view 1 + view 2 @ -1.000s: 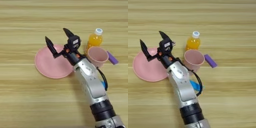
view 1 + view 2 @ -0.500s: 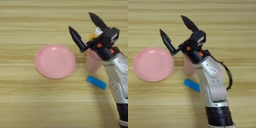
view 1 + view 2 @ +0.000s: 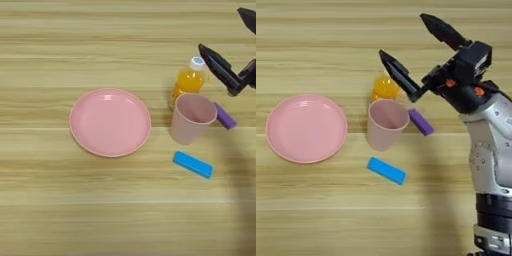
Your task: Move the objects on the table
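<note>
A round pink plate lies left of centre on the wooden table. To its right stands a pink cup, upright and empty. Close behind the cup stands the orange-juice bottle with a white cap. My right gripper is open and holds nothing. It hovers high to the right of the bottle and cup, and its lower finger covers the bottle's cap in the right eye view. The silver forearm comes in from the right.
A small purple stick lies just right of the cup. A flat blue block lies in front of the cup, toward the near edge. Bare wood spreads along the front and far sides.
The gripper has swung right from above the plate to a place right of the bottle and cup, staying open. The plate and blue block, covered by the arm before, now show fully.
</note>
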Robot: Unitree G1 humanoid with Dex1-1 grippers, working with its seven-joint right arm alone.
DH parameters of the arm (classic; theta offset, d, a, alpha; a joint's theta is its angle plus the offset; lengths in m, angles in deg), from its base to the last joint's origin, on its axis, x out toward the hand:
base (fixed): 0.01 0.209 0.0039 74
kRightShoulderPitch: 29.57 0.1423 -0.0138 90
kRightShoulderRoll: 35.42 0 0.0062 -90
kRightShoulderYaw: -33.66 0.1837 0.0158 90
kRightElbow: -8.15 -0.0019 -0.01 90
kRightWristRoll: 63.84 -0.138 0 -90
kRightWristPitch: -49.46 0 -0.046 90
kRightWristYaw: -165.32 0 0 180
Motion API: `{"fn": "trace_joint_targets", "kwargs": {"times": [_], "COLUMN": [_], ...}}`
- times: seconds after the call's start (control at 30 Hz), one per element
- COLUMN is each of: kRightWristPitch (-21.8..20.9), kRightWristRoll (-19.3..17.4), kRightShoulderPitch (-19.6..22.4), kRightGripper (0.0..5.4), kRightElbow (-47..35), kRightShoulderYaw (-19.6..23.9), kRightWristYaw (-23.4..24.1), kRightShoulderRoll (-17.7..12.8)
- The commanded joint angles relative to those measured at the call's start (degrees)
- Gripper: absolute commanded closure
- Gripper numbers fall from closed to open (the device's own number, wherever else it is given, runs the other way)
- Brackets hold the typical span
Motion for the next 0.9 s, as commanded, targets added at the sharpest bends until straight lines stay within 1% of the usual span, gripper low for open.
{"fn": "trace_joint_targets", "kwargs": {"times": [0.03, 0.13, 0.37, 0.67, 0.8, 0.9], "kRightWristPitch": [-1.39, -2.42, -4.31, -6.63, -7.48, -9.22], "kRightWristRoll": [-0.65, 0.02, 2.66, 5.40, 6.69, 8.48], "kRightShoulderPitch": [2.16, 1.67, 2.00, 2.53, 3.46, 3.53], "kRightGripper": [0.03, 0.03, 0.03, 0.03, 0.03, 0.03], "kRightElbow": [3.03, 6.43, 15.17, 25.03, 29.54, 32.28], "kRightShoulderYaw": [2.08, 2.38, 2.19, 1.62, 1.32, 0.64], "kRightWristYaw": [-5.41, -9.71, -16.13, -22.69, -24.34, -25.39], "kRightShoulderRoll": [-4.98, -5.94, -7.88, -9.71, -10.49, -11.00]}}
